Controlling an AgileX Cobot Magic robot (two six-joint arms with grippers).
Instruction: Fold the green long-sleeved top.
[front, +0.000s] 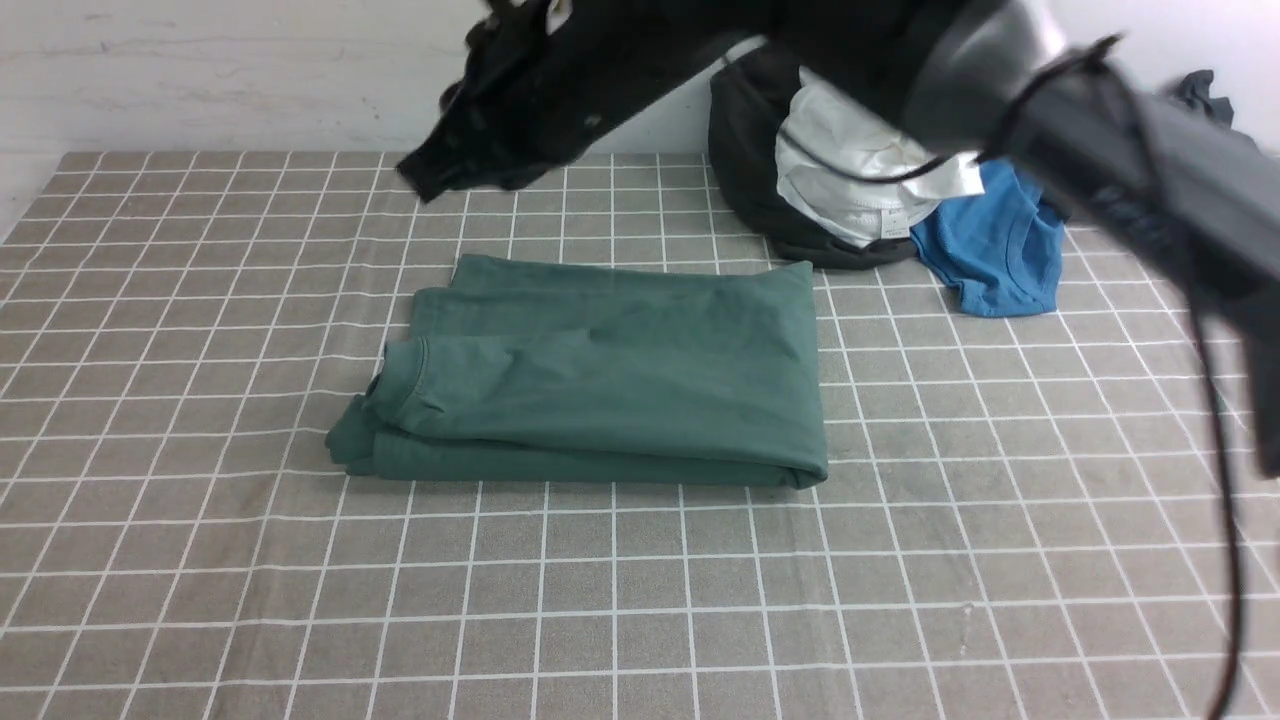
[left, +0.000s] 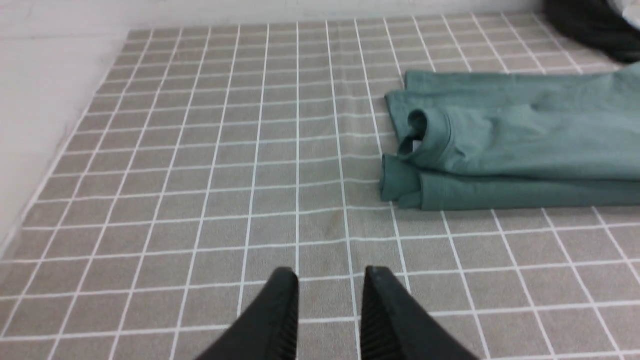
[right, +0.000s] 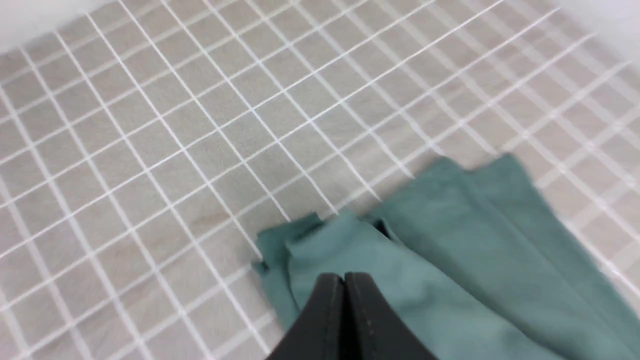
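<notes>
The green long-sleeved top (front: 610, 375) lies folded into a flat rectangle in the middle of the checked tablecloth, with its ribbed neck (front: 405, 375) at the left end. In the left wrist view the top (left: 515, 145) lies ahead and to one side of my left gripper (left: 330, 272), which is open over bare cloth with nothing between its fingers. My right arm sweeps blurred across the top of the front view, and its gripper (front: 430, 180) hangs above the far left of the garment. In the right wrist view that gripper (right: 344, 277) is shut and empty, raised over the top (right: 450, 250).
A pile of clothes sits at the back right: a dark grey garment (front: 750, 160), a white one (front: 850, 170) and a bright blue shirt (front: 1000, 250). A white wall (front: 200, 70) runs behind the table. The tablecloth's left edge (left: 50, 165) shows in the left wrist view.
</notes>
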